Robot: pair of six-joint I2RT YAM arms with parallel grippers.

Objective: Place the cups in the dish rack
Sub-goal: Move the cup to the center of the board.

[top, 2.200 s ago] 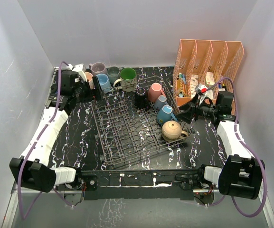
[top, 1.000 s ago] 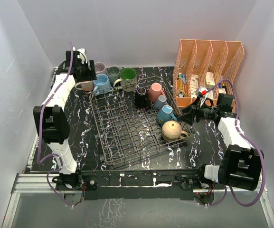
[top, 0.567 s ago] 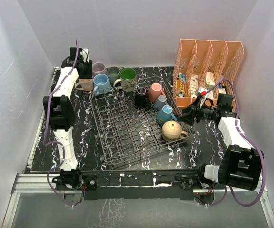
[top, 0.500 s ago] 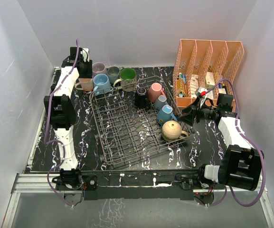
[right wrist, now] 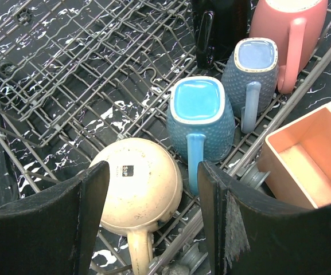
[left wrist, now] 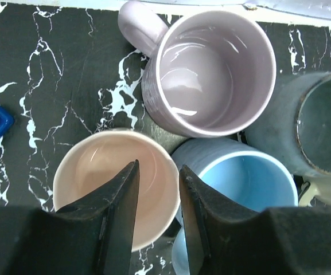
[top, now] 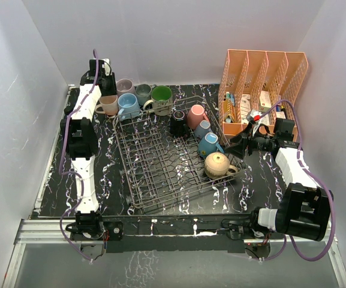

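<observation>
Peach cup [left wrist: 99, 172] rim sits inside the left end effector [left wrist: 158, 170].

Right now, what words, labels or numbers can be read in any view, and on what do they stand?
"SIP": small dark stamp on the upturned base of the cream ceramic mug lying in the dark wire dish rack.
Printed items inside the orange mesh file organizer: too small to read.
No other text visible.

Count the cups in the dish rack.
5, all along the right side of the dish rack: black cup, pink cup, grey-blue cup, teal cup, cream cup nearest. None looks hidden.
</observation>
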